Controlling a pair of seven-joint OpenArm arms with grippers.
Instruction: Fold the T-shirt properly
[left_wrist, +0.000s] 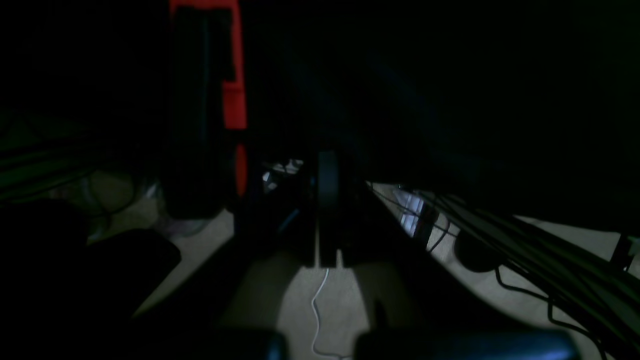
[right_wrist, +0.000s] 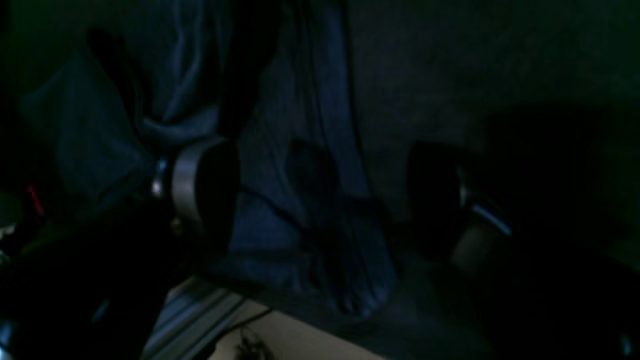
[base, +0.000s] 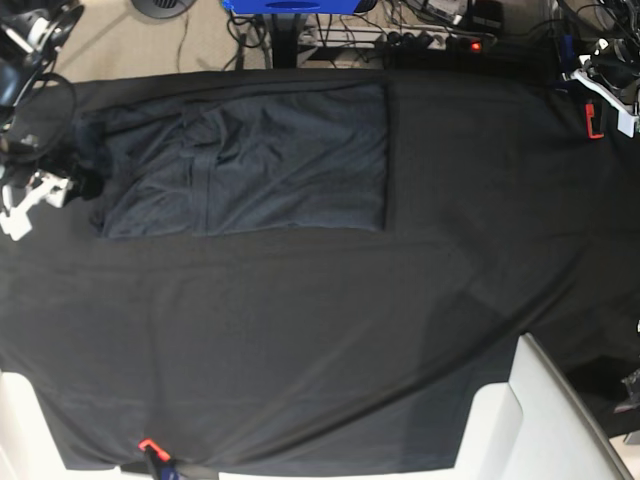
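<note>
T-shirt (base: 250, 160) lies partly folded at the tabletop's (base: 300, 330) far corner; thin, limp fabric, likely best pinched at hem corners; right gripper (right_wrist: 320, 200) jaws spread over it, left jaws pressed together.

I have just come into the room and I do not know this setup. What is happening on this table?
A two-armed robot is folding a dark grey T-shirt that lies on a black tablecloth. The shirt is on the far left part of the table in the base view, lying flat as a rough rectangle. The right gripper is at the shirt's left edge, open, with fabric between its fingers. The left gripper is shut and away from the shirt, beyond the table's edge.
</note>
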